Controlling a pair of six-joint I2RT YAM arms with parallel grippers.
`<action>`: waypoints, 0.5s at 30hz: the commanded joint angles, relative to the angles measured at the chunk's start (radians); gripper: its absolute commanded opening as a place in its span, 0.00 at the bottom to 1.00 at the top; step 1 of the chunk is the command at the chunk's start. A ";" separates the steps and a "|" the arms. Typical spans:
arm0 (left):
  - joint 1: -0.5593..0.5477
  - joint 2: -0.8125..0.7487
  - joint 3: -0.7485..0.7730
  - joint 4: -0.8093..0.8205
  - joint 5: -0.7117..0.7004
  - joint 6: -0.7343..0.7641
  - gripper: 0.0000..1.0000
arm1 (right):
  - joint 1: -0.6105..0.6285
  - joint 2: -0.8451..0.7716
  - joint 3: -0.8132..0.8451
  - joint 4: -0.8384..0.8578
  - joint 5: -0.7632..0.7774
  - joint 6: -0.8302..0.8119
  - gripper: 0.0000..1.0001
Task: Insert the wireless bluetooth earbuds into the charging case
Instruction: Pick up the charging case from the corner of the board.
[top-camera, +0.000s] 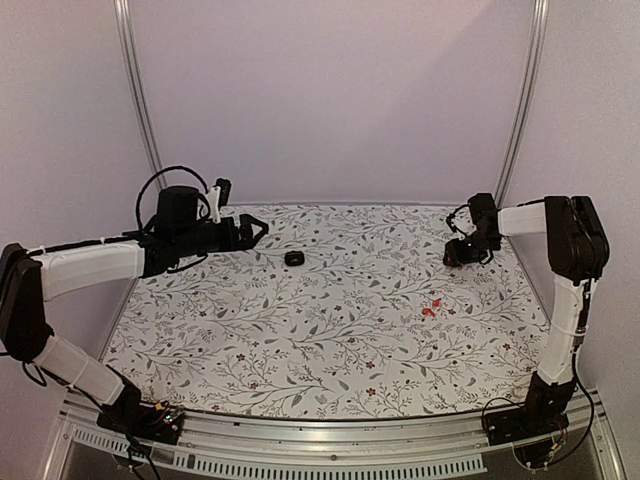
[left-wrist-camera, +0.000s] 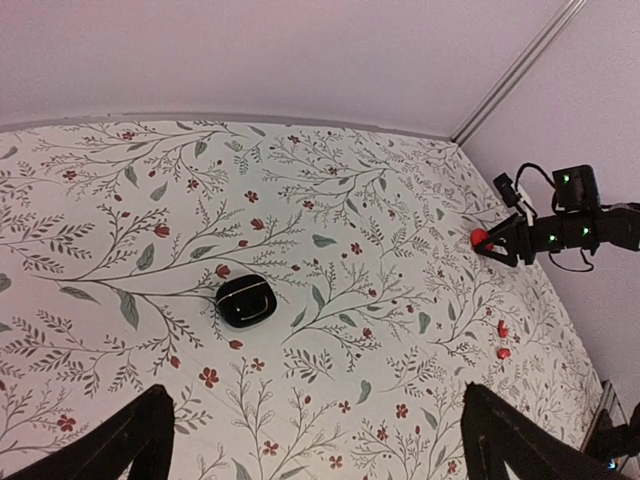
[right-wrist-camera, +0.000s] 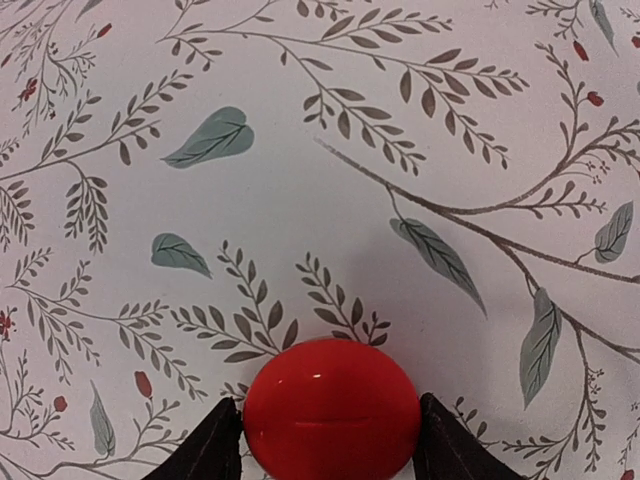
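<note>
Two tiny red earbuds (top-camera: 432, 307) lie side by side on the floral tabletop at the right, also seen in the left wrist view as earbuds (left-wrist-camera: 503, 339). My right gripper (right-wrist-camera: 330, 440) is closing on a round glossy red charging case (right-wrist-camera: 330, 405), one finger at each of its sides, with the lid seam facing up. This gripper (top-camera: 455, 256) is down at the table, behind the earbuds. My left gripper (top-camera: 262, 228) hovers open at the back left, nothing between its fingers (left-wrist-camera: 130, 440). A closed black case (left-wrist-camera: 245, 301) lies ahead of it.
The black case (top-camera: 294, 258) rests near the back middle of the floral mat (top-camera: 330, 350). White walls and metal corner rails (top-camera: 520, 110) close in the back and sides. The right arm's elbow (top-camera: 575, 235) stands near the right wall.
</note>
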 joint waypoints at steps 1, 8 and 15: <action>-0.010 -0.016 -0.016 0.022 0.015 0.016 1.00 | 0.011 0.031 0.014 -0.022 -0.003 -0.020 0.55; -0.010 -0.021 -0.016 0.015 0.010 0.016 1.00 | 0.041 0.026 0.007 -0.038 0.006 -0.021 0.49; -0.006 -0.057 -0.029 -0.007 -0.010 0.020 1.00 | 0.095 -0.076 -0.036 -0.024 -0.025 -0.016 0.45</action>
